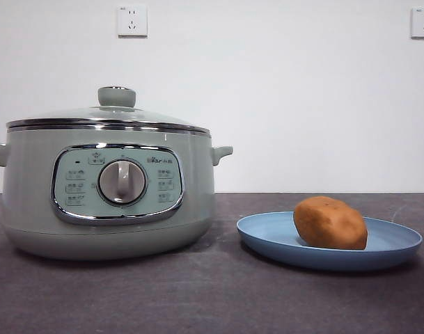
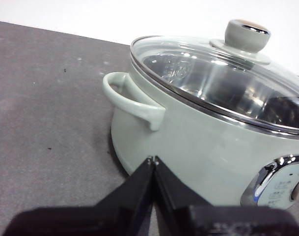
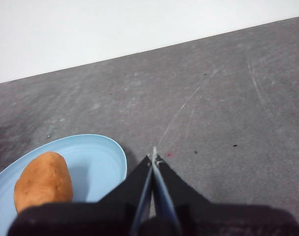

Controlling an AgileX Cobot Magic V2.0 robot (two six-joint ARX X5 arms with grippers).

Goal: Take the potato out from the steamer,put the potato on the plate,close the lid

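You see the potato (image 1: 330, 223) lying on the plate (image 1: 267, 236), the lid (image 1: 107, 115) on the steamer (image 1: 30, 202) (both hands, left hand (image 2: 153, 160) and right hand (image 3: 153, 158), pressed closed, holding nothing).

The steamer (image 1: 107, 202) stood on the table (image 1: 212, 299) at the left of the front view, its dial panel facing the camera. The lid (image 1: 111, 115) sat on the steamer's rim. The plate (image 1: 267, 240) lay on the table to the right of the steamer, apart from it. The potato (image 1: 330, 223) rested on the plate, near its middle. Two wall sockets (image 1: 132, 21) were mounted on the wall behind. The left gripper (image 2: 153, 160) hung beside the steamer's wall below a side handle; the right gripper (image 3: 154, 156) hung over bare table just beside the plate.
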